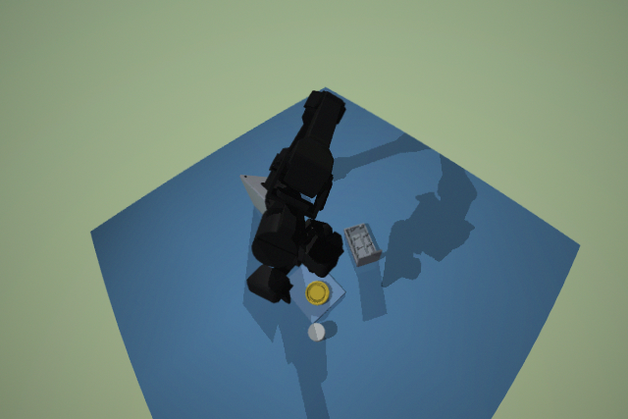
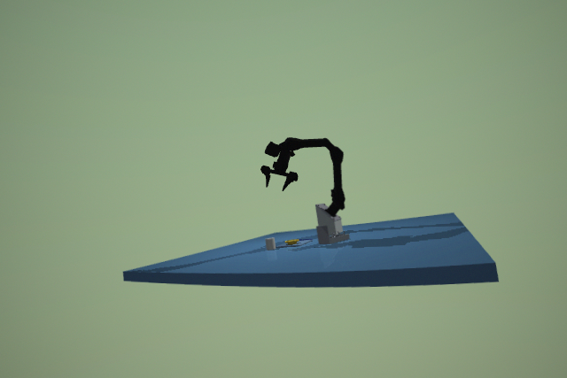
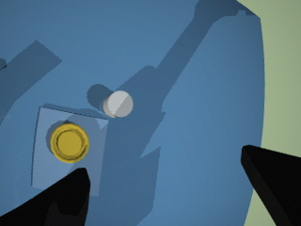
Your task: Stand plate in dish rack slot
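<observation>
The yellow round plate [image 1: 317,292] [image 2: 291,242] [image 3: 70,142] lies flat on a pale blue square mat [image 1: 337,292] [image 3: 98,146]. The grey dish rack [image 1: 370,258] [image 2: 322,235] stands on the table, up and to the right of the plate in the top view. Its rails and inner slots show from above and look empty. My gripper [image 2: 275,189] [image 3: 167,167] is open and empty, high above the table with fingers pointing down. In the wrist view the plate is left of the space between the fingers, just beyond the left fingertip.
A white cylinder [image 1: 316,332] [image 2: 270,243] [image 3: 119,104] stands close to the mat's corner. A thin dark blue item [image 2: 305,239] lies by the mat in the earlier top views; the arm hides it in the top view now. The grey arm base [image 1: 254,189] [image 2: 326,218] stands behind the mat.
</observation>
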Controlling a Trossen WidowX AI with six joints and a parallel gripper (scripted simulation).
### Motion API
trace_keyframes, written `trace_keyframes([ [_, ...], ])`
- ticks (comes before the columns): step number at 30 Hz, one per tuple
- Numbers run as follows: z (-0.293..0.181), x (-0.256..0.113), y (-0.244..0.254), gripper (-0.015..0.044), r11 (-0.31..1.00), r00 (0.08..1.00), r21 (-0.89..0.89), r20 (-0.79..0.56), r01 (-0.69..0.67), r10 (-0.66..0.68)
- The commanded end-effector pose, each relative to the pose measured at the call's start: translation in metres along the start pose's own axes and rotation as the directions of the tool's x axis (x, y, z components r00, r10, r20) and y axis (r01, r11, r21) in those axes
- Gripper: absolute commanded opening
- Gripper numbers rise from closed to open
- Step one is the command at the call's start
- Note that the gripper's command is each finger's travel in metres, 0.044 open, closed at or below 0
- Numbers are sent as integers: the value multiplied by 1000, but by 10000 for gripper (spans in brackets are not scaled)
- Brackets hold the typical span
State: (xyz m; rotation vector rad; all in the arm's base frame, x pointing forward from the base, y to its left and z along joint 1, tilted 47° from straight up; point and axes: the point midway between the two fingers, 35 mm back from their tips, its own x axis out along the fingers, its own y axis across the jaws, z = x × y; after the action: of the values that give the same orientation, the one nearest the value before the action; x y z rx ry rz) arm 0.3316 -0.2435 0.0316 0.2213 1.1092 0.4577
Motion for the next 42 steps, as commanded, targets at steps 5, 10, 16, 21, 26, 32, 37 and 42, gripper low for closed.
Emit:
trace_keyframes([
  [5, -11, 37, 28, 400, 977, 979, 151, -117, -148, 166],
  [10, -20, 58, 48, 400, 940, 943, 258, -190, -222, 275],
  [16, -28, 74, 67, 400, 896, 895, 356, -252, -267, 367],
  [21, -29, 97, 76, 400, 896, 896, 356, -252, -264, 365],
  [26, -43, 166, 114, 400, 895, 895, 356, -250, -269, 369],
  [32, -48, 174, 116, 400, 894, 895, 356, -250, -271, 371],
  [37, -48, 177, 117, 400, 894, 894, 356, -250, -271, 371],
  [42, -50, 184, 119, 400, 895, 894, 356, -253, -269, 370],
])
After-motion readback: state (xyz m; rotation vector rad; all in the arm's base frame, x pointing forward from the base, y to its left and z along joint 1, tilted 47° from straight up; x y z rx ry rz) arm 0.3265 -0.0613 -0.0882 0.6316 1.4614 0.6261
